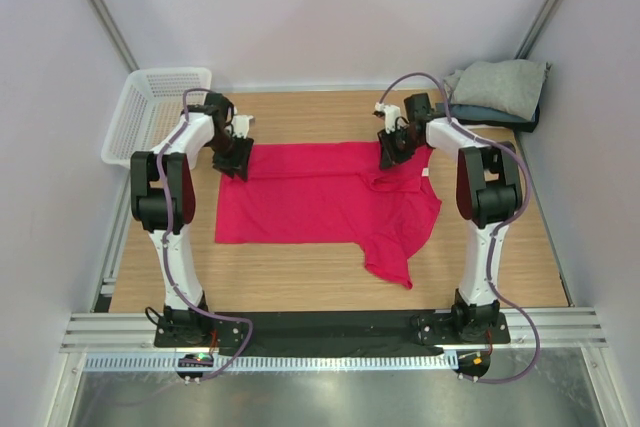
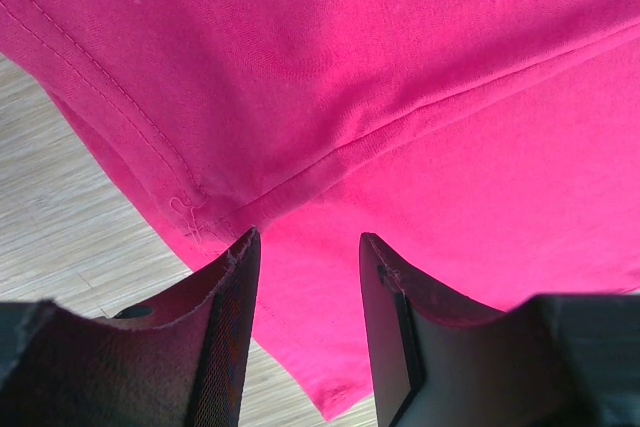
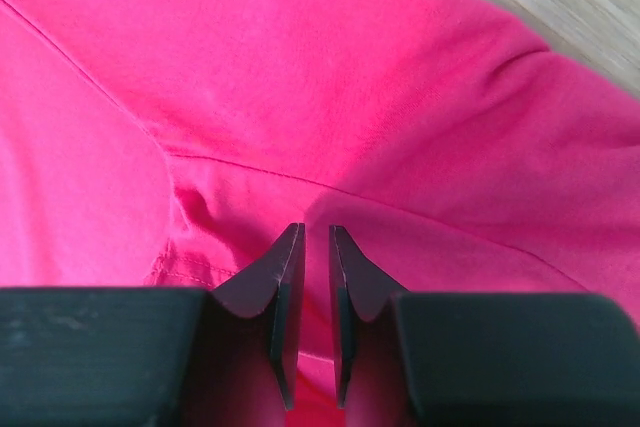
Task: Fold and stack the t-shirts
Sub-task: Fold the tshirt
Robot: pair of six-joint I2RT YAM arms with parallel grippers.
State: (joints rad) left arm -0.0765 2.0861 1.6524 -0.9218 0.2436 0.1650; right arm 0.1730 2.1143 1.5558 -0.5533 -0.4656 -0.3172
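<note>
Two arms reach over one bright crimson-pink cloth t-shirt, spread mostly flat on the wooden counter in the top view, one sleeve hanging towards the near edge. The left jaws sit at its far left corner and the right jaws at its far right, near what I take for the neck. I read the far edge as already folded over towards me. In the far right corner a folded light grey t-shirt lies on a dark blue-grey one, the stack this shirt should join; what else lies under them I cannot make out. A white plastic mesh basket stands far left.

Left wrist view: the jaws stand apart with nothing pinched, straddling the stitched hem corner, bare counter beside it. Whether the tips touch the cloth I cannot tell.

Right wrist view: the jaws are nearly together, only a slit between them, and the shirt lies unpinched beneath the tips
</note>
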